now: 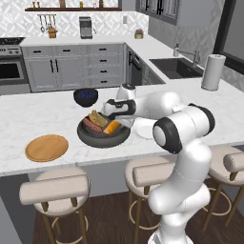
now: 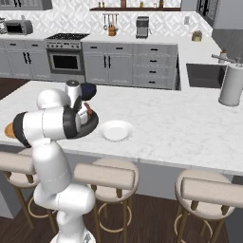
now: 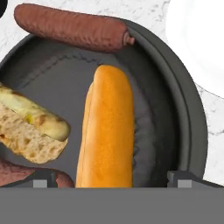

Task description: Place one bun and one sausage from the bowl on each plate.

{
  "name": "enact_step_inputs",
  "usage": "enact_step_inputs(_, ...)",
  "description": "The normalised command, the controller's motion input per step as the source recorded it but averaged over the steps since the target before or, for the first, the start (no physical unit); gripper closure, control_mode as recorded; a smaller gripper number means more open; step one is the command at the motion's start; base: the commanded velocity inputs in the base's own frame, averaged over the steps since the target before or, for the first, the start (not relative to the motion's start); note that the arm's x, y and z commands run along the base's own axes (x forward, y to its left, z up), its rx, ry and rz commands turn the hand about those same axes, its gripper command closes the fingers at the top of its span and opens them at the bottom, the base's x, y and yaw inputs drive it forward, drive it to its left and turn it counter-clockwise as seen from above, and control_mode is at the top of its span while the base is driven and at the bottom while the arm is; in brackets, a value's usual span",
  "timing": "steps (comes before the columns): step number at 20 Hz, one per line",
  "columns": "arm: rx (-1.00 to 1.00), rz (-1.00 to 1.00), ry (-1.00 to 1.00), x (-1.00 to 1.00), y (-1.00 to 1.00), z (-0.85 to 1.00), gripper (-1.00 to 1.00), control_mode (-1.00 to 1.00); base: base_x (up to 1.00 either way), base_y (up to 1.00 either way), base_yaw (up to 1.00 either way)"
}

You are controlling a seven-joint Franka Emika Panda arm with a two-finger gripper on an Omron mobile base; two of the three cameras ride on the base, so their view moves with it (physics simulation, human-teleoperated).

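Unlabelled orange bun [image 3: 107, 131] between open gripper [image 3: 109, 177] fingertips

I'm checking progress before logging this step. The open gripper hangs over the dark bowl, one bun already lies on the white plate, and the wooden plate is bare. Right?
Not quite: the white plate is bare too, as the right base view shows. The buns, like the golden bun, lie in the dark bowl. The rest stands: open gripper over the bowl, wooden plate bare.
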Motion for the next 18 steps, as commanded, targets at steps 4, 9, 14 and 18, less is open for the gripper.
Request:
enact_step_inputs(4, 0.0, 0.0, 0.0, 0.21, 0.06, -0.25, -1.0, -1.0, 0.0, 0.0, 0.0)
enact_step_inputs(9, 0.0, 0.0, 0.01, 0.08, 0.02, -0.15, -1.0, -1.0, 0.0, 0.0, 0.0)
enact_step_inputs(14, 0.0, 0.0, 0.0, 0.0, 0.0, 0.0, 1.0, -1.0, 0.0, 0.0, 0.0)
enact_step_inputs(18, 0.0, 0.0, 0.01, -0.01, 0.0, 0.0, 1.0, -1.0, 0.0, 0.0, 0.0)
